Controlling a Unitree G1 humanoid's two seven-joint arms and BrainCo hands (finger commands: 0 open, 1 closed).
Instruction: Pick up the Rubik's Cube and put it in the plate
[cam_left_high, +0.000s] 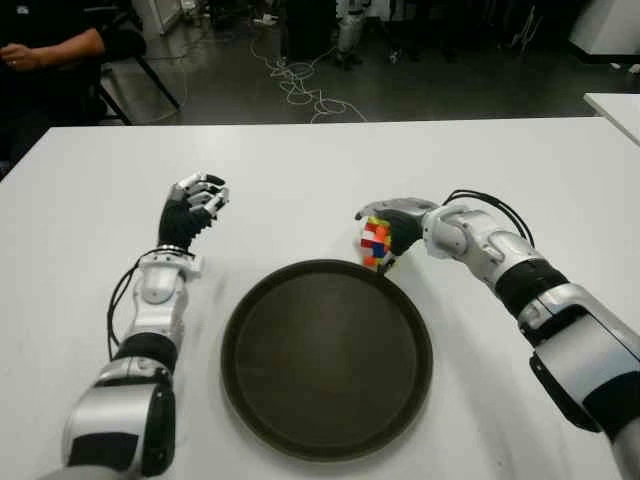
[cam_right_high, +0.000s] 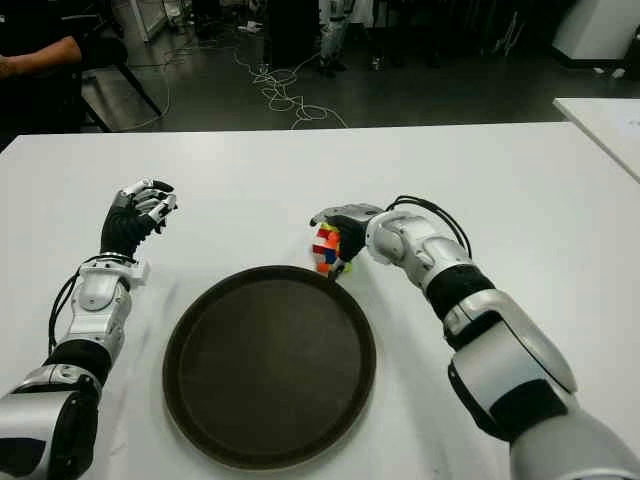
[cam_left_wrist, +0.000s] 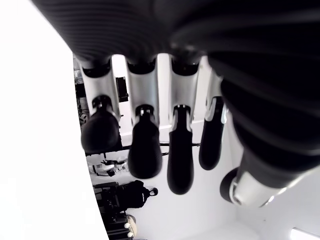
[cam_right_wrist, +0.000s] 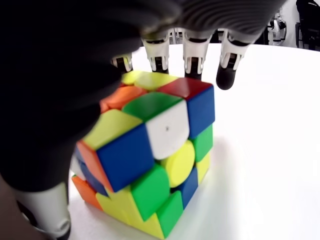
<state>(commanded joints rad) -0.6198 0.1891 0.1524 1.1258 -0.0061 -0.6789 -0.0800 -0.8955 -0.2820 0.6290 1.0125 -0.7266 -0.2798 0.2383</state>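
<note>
- Work surface: a white table (cam_left_high: 320, 170) extends across both eye views; a second white table edge (cam_left_high: 615, 105) shows at the far right.
- Plate (cam_left_high: 327, 358): round, dark brown, with a raised rim. It lies flat on the table directly in front of the robot, between the two arms. Its interior holds nothing.
- Rubik's Cube (cam_left_high: 376, 243): located at the far right edge of the plate, just outside the rim, on the table side. In the right wrist view the cube (cam_right_wrist: 150, 150) shows its lower corner on the white table surface, with the layers slightly twisted out of alignment.
- Right hand (cam_left_high: 395, 228): positioned over the cube from above and from the right. The fingers (cam_right_wrist: 192, 57) curl down over the far side of the cube and the thumb sits by the near side; the hand is open around the cube, not yet grasping it. The cube is not yet over the plate.
- Left hand (cam_left_high: 192, 212): shows to the left of the plate, well apart from the cube, raised with the palm turned inward. Its fingers (cam_left_wrist: 145, 150) are loosely curled and hold nothing.
- Background: dark floor with loose cables (cam_left_high: 300, 85) beyond the table; a seated person's arm (cam_left_high: 50, 50) at the far left.
</note>
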